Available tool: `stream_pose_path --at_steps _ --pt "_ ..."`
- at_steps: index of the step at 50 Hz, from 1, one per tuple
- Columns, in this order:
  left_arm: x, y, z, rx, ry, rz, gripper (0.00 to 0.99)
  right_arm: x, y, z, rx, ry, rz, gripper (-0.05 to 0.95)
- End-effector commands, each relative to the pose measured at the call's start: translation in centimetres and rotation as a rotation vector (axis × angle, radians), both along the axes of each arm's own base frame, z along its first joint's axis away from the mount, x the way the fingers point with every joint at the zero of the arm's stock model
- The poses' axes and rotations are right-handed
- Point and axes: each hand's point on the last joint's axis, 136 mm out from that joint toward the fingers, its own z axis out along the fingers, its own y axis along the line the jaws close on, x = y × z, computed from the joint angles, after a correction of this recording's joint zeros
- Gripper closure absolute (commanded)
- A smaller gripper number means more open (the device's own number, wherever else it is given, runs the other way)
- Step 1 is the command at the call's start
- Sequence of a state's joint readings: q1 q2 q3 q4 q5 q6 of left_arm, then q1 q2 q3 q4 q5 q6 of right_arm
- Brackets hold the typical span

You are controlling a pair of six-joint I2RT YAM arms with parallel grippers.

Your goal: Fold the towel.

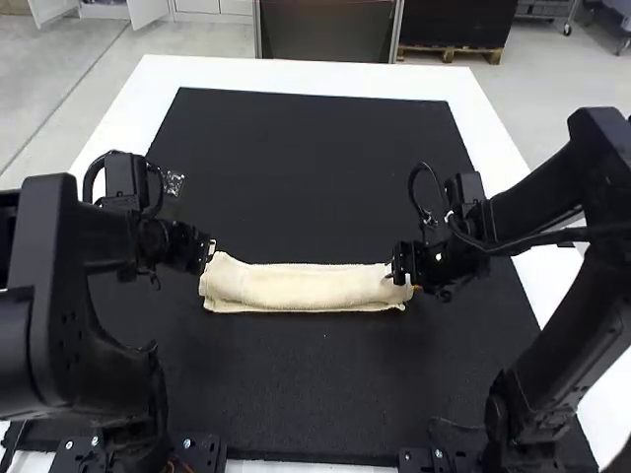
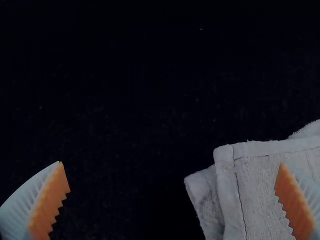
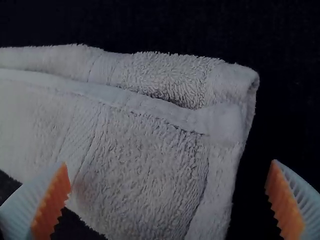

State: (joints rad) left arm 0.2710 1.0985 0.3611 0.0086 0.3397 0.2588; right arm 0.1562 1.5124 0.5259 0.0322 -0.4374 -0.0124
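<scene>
The cream towel (image 1: pixel 306 287) lies folded into a narrow strip running crosswise on the black mat. At the strip's left end is my left gripper (image 1: pixel 210 252), and my right gripper (image 1: pixel 404 278) is at its right end. In the left wrist view the left gripper (image 2: pixel 172 200) is open, one finger over the folded towel corner (image 2: pixel 260 185), the other over bare mat. The right wrist view has the right gripper (image 3: pixel 167 200) open too, its wide-apart fingers on either side of the towel's end (image 3: pixel 145 160), where stacked layers and a hem show.
The black mat (image 1: pixel 315 177) covers most of the white table (image 1: pixel 148 99). A small clear, shiny object (image 1: pixel 174 182) shows at the left arm's wrist.
</scene>
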Motion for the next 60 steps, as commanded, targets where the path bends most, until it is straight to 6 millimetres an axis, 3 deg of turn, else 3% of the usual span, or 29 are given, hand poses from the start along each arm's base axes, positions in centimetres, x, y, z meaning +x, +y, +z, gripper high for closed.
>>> stream_pose_path --at_steps 1,23,26,32,35,36,39,51,60 --pt "0.6 0.3 1.4 -0.009 -0.042 0.014 0.031 1.1 0.4 0.2 -0.004 -0.022 0.010 0.00" --pt "1.2 0.3 2.9 -0.019 -0.076 0.024 0.033 0.8 2.4 -0.9 0.009 0.016 0.057 0.01" --pt "1.2 0.3 3.0 -0.022 -0.078 0.027 0.031 0.7 2.5 -1.0 0.010 0.021 0.062 0.07" --pt "1.3 0.3 3.3 -0.032 -0.085 0.036 0.033 0.6 2.7 -1.4 0.018 0.038 0.069 0.30" --pt "1.2 0.3 3.5 -0.031 -0.092 0.037 0.031 0.5 2.8 -1.7 0.019 0.041 0.076 0.49" --pt "1.2 0.3 3.6 -0.031 -0.096 0.037 0.033 0.7 2.8 -1.7 0.019 0.036 0.077 0.62" --pt "1.3 0.3 4.0 -0.032 -0.106 0.040 0.033 0.8 3.0 -1.8 0.031 0.034 0.082 0.90" --pt "1.6 0.4 5.3 -0.114 -0.128 0.094 0.033 0.8 2.7 -1.9 0.020 0.041 0.098 0.92" --pt "1.4 0.4 4.9 -0.118 -0.110 0.099 0.033 1.8 2.0 0.6 0.028 0.000 0.075 0.92"
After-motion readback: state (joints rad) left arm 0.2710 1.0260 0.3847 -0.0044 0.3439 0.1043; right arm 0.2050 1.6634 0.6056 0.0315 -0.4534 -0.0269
